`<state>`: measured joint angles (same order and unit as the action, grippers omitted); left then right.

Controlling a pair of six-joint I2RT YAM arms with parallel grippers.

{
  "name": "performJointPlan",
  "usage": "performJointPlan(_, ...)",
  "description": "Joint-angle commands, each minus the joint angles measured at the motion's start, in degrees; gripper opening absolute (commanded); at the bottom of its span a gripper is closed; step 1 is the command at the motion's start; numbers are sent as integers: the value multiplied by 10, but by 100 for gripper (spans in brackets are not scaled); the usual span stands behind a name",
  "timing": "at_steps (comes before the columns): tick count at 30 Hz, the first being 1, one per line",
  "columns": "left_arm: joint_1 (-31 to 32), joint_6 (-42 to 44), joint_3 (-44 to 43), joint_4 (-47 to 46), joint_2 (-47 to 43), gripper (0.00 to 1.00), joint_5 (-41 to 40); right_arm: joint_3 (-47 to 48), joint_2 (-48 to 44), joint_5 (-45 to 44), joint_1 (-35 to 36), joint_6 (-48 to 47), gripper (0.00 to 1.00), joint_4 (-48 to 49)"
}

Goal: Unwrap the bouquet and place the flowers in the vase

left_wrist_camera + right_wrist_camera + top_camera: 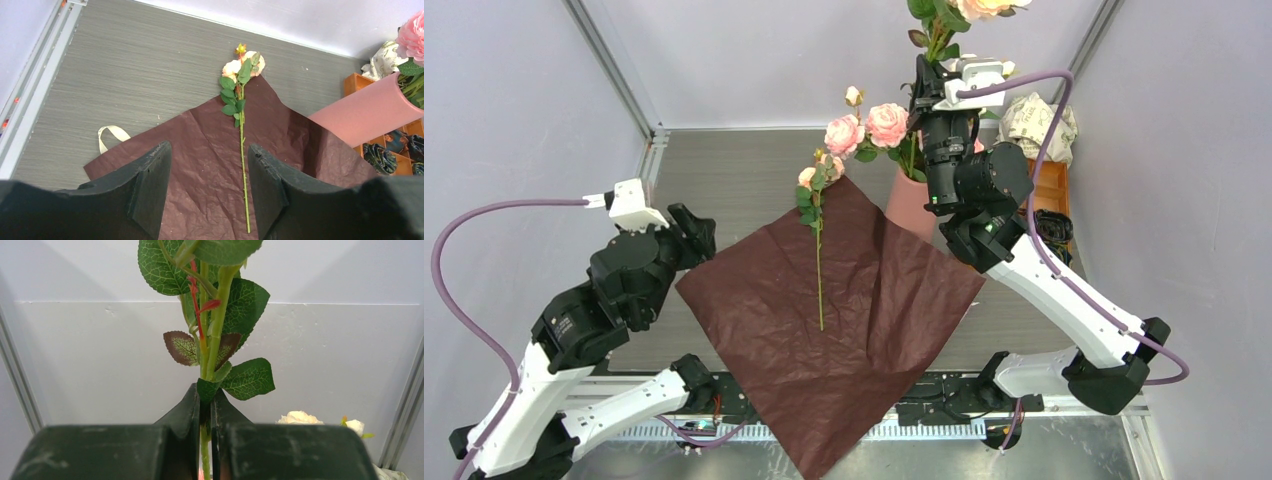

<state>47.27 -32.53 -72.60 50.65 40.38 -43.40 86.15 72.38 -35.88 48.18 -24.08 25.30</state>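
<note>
- The right gripper [206,396] is clamping a leafy rose stem [218,315] on its green stalk, just under a pair of leaves. The stem is standing upright with its top leaves pointing up, above the vase [911,205].
- The vase is standing just beside the far right edge of the dark red paper [844,330] and is holding several pink roses [864,128].
- The left gripper [207,150] is hanging with its jaws spread, gripping nothing, off to the left of the single stem [242,150] on the paper.
- That stem is lying flat, long axis running near to far — cut end toward the arms, blooms pointing past the paper's far corner.
- It is looking light, thin and springy, with soft petals likely crushing easily — taking it on the bare stalk below the leaves is seeming safest.
</note>
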Motion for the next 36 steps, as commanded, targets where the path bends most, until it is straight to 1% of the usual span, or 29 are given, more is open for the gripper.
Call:
performJointPlan(1,2,-4,0,-35,6,58,2,14,-5,9,-1,-11,1,24)
performJointPlan(3,2,-6,1,-35,6,58,3,1,-9,3,-2,-10,1,25)
performJointPlan(11,2,-7,5,-43,12,58,9,-102,-34,-38,2,8,1,51)
performJointPlan(14,2,-8,7,-45,15,57,13,-109,-35,-36,2,38,1,20)
performJointPlan(21,2,-9,13,-50,13,57,15,-174,-64,-70,2,87,1,17)
performJointPlan(29,2,-10,23,-61,13,57,21,-210,-92,-86,2,149,1,-60)
performJointPlan(36,2,-13,28,-65,19,57,31,-219,-95,-99,2,181,8,-118)
